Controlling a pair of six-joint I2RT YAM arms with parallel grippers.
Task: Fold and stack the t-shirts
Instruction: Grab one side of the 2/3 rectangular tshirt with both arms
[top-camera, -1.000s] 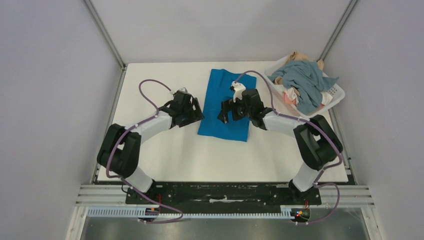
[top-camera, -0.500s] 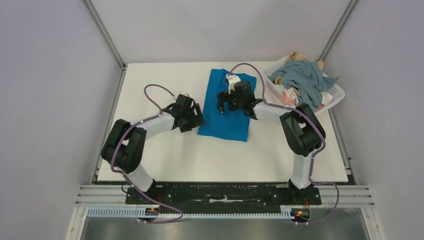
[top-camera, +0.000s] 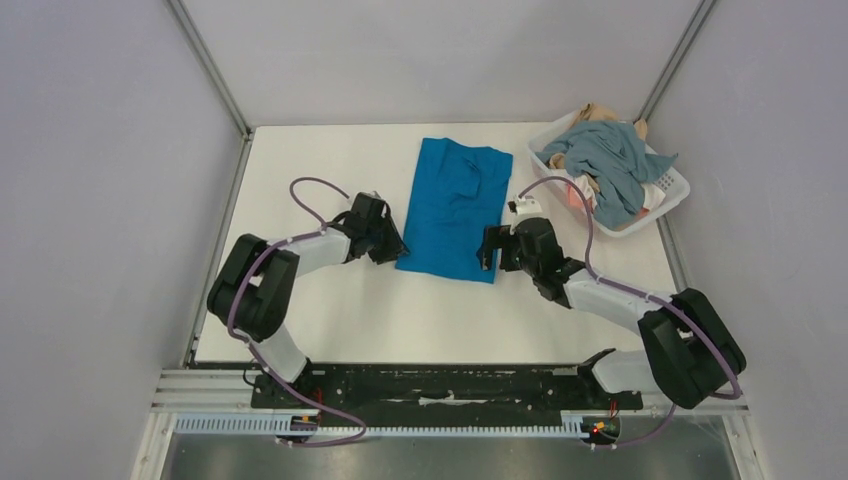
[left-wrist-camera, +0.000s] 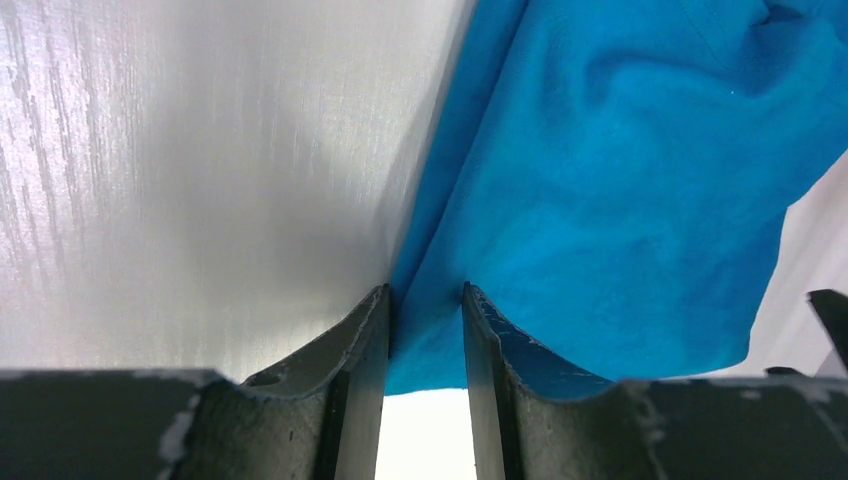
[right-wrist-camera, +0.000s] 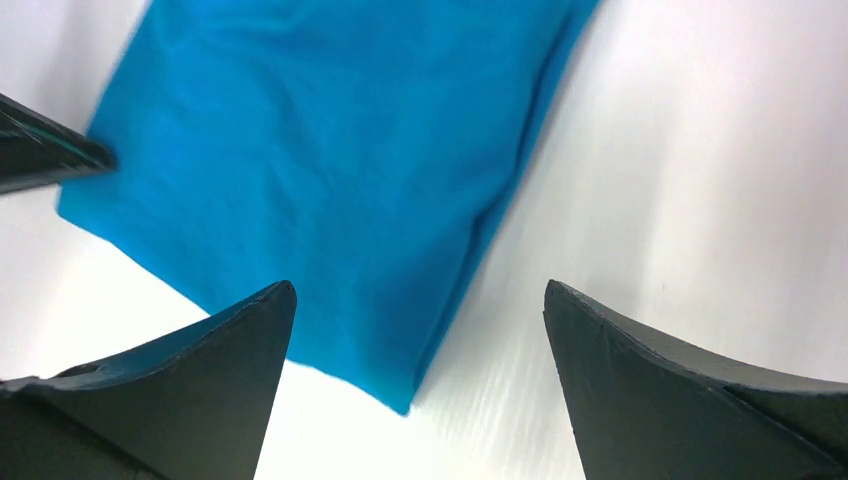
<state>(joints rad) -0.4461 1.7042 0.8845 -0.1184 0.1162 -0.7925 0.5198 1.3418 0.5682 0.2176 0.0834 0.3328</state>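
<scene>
The left end effector (left-wrist-camera: 425, 295) had been narrowed onto the near-left hem of the plain bright blue cloth t-shirt (top-camera: 455, 205), which lay flat on the white bench (top-camera: 330, 310). The cloth was not yet pinched. The right end effector (top-camera: 490, 255), spread wide, had been brought from mid-shirt to the near-right corner, so the next fold was judged imminent.

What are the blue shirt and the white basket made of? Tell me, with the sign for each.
The blue shirt: soft matte cloth, possibly cotton; it wrinkles and lies limp on the table. The basket: white plastic by the look, smooth; thin rigid slotted walls.
</scene>
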